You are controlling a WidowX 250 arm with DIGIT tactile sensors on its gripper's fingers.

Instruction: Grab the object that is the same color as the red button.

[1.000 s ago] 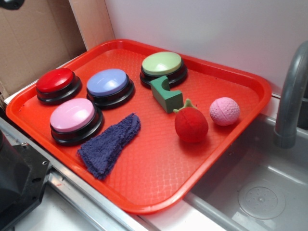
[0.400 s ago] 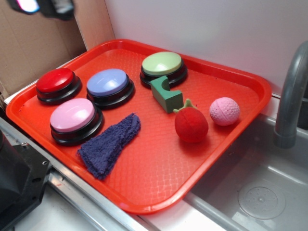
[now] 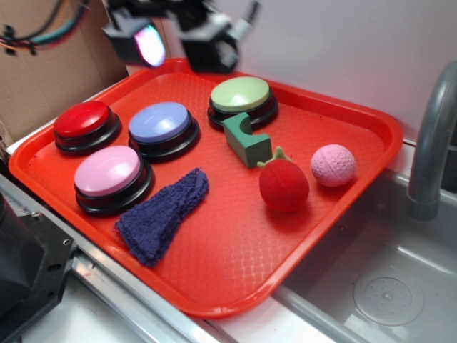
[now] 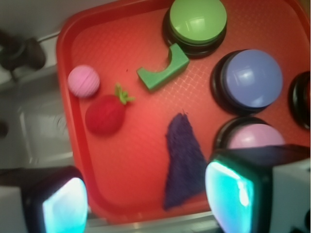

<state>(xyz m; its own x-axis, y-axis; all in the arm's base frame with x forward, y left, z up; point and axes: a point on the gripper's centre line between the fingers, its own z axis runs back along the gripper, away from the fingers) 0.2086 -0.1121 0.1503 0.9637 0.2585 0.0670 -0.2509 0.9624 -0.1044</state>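
The object, a round red plush ball (image 3: 283, 184) with a small green stem, lies on the right part of the red tray (image 3: 235, 264), touching nothing. The wrist view shows this ball (image 4: 105, 114) left of centre. The red button (image 3: 84, 121), a glossy red dome on a black base, stands at the tray's left end. My gripper (image 3: 175, 44) hangs open high over the tray's back edge, far from the ball and well up-left of it. In the wrist view the gripper (image 4: 148, 199) has nothing between its two glowing pads.
On the tray also sit a pink dimpled ball (image 3: 333, 165), a green block (image 3: 246, 141), a purple cloth (image 3: 163, 214), and pink (image 3: 108, 175), blue (image 3: 162, 125) and green (image 3: 241, 96) buttons. A sink (image 3: 385, 286) and faucet (image 3: 432, 143) lie right; cardboard (image 3: 43, 57) stands behind left.
My gripper has come into view from the upper left and moved right and lower, over the tray's back edge. Nothing on the tray has moved.
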